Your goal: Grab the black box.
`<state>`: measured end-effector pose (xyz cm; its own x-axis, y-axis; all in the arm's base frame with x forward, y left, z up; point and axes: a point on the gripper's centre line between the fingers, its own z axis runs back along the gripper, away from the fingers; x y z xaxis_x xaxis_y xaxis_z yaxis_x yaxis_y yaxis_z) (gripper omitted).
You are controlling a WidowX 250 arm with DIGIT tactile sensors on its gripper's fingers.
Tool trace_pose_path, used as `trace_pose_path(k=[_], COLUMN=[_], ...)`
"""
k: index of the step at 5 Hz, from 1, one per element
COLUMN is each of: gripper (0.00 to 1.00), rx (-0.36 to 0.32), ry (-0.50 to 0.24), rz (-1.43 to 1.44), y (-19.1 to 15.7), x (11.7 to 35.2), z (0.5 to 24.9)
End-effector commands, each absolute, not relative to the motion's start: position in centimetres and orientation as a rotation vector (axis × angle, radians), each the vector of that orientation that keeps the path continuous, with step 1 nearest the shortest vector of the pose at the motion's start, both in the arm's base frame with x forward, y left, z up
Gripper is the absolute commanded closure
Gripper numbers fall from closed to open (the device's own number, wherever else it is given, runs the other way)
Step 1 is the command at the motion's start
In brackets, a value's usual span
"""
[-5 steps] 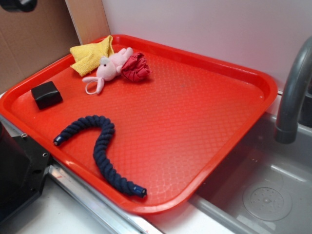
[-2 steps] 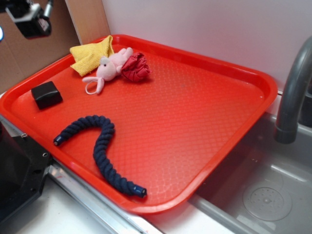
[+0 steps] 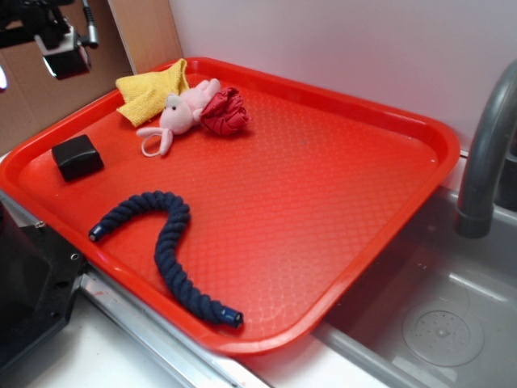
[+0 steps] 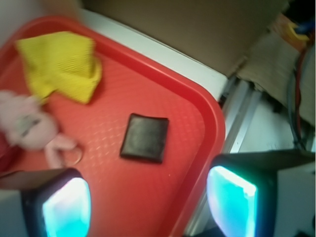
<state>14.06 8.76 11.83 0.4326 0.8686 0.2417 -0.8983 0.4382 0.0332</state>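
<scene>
- Red tray (image 3: 339, 162): large, textured, with a raised rim; it carries every loose item. No brand, label or writing can be read on anything in either view.
- Sink (image 3: 436, 307): grey basin to the right of the tray, with a grey faucet (image 3: 485, 153) rising beside it.
- Navy braided rope (image 3: 166, 242): curved, lying near the tray's front edge.
- Yellow cloth (image 3: 149, 90), pink plush toy (image 3: 179, 115) and dark red crumpled cloth (image 3: 224, 111): grouped at the far corner, touching one another.
- Black box (image 3: 77, 157): small matte block with rounded edges, lying flat near the tray's left rim, apart from the other items.
- Tool (image 4: 148, 200): raised above the tray's far-left corner, jaws spread wide and holding nothing; in the wrist view the black box (image 4: 145, 138) appears between and beyond the two fingers (image 4: 66, 207), not touching them.
</scene>
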Motion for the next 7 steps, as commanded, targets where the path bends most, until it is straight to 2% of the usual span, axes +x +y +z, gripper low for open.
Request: trace_pose_path(k=[1, 3, 5, 7], gripper=[0.0, 0.0, 0.0, 0.0], rx=[0.171, 0.129, 0.177, 0.162], ry=[-0.153, -0.173, -0.209, -0.199], rz=[1.078, 1.008, 1.179, 1.236], y=[11.7, 11.8, 11.2, 11.9], x=[14.4, 14.3, 14.9, 15.2], z=[9.4, 6.9, 5.5, 4.4])
